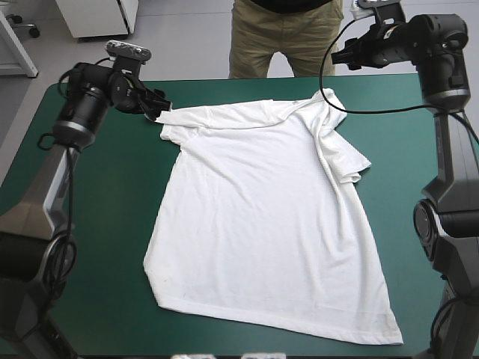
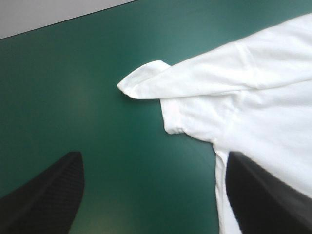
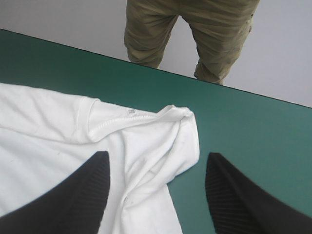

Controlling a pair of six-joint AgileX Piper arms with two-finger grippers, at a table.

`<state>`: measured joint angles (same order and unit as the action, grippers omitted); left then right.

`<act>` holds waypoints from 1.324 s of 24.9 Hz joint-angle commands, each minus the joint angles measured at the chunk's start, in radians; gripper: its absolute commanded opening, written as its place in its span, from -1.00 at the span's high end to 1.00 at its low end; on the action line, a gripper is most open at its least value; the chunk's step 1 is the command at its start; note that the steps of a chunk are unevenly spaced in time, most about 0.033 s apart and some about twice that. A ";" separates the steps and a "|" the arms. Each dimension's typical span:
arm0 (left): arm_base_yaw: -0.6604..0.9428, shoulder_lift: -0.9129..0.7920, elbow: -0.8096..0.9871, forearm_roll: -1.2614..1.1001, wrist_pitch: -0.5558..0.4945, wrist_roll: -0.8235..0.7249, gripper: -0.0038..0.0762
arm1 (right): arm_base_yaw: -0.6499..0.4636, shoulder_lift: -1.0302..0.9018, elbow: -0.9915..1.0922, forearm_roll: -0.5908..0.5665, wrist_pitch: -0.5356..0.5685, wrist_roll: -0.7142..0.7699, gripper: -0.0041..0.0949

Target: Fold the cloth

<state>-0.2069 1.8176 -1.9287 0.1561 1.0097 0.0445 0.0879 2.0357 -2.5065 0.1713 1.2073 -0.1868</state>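
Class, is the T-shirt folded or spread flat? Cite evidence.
Spread, not folded: the T-shirt lies open, collar to hem; one sleeve doubled over.

Bare teal-green cover [image 1: 97,247] rings the T-shirt [image 1: 262,217] — open passage.

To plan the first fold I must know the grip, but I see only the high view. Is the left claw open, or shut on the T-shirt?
Observer: Open. In the left wrist view the left claw has its fingers wide apart; the T-shirt lies ahead, its sleeve tip ungripped.
Operator: And the right claw?
Observer: Open too. The bunched shoulder beside the collar lies ahead, between its fingers, ungripped.
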 commanded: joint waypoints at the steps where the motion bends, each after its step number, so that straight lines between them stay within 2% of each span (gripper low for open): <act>1: -0.001 -0.181 0.001 -0.038 0.055 0.024 -0.39 | -0.010 -0.129 -0.026 0.021 0.042 -0.005 -0.06; 4: -0.001 -0.294 0.097 -0.040 0.108 0.014 -0.30 | -0.010 -0.195 -0.007 0.078 0.042 -0.006 -0.01; 7: -0.001 -0.426 0.231 -0.042 0.105 -0.008 -0.27 | -0.010 -0.248 -0.007 0.113 0.042 -0.009 0.03; 11: -0.001 -0.576 0.421 -0.102 0.086 -0.022 -0.25 | -0.010 -0.303 0.002 0.096 0.042 -0.011 0.03; 15: -0.001 -0.677 0.620 -0.229 0.123 0.012 -0.25 | -0.010 -0.364 0.079 0.051 0.042 -0.008 0.03; 19: -0.001 -0.727 0.758 -0.261 0.135 0.021 -0.25 | -0.010 -0.468 0.255 0.044 0.042 -0.008 0.03; 21: -0.001 -0.769 0.866 -0.261 0.100 0.023 -0.25 | -0.010 -0.572 0.443 0.044 0.035 -0.013 0.05; 25: -0.001 -0.792 1.030 -0.327 0.041 -0.012 -0.26 | -0.010 -0.737 0.770 0.044 -0.079 -0.008 0.07; 27: -0.001 -0.777 1.092 -0.356 0.002 -0.006 -0.26 | -0.010 -0.814 0.907 0.044 -0.097 0.001 0.07; 33: -0.001 -0.739 1.176 -0.360 -0.046 -0.006 -0.26 | -0.010 -0.901 1.067 0.044 -0.106 0.001 0.07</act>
<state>-0.2069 1.0747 -0.7546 -0.1769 1.0172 0.0440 0.0879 1.1850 -1.4570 0.2099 1.1684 -0.1871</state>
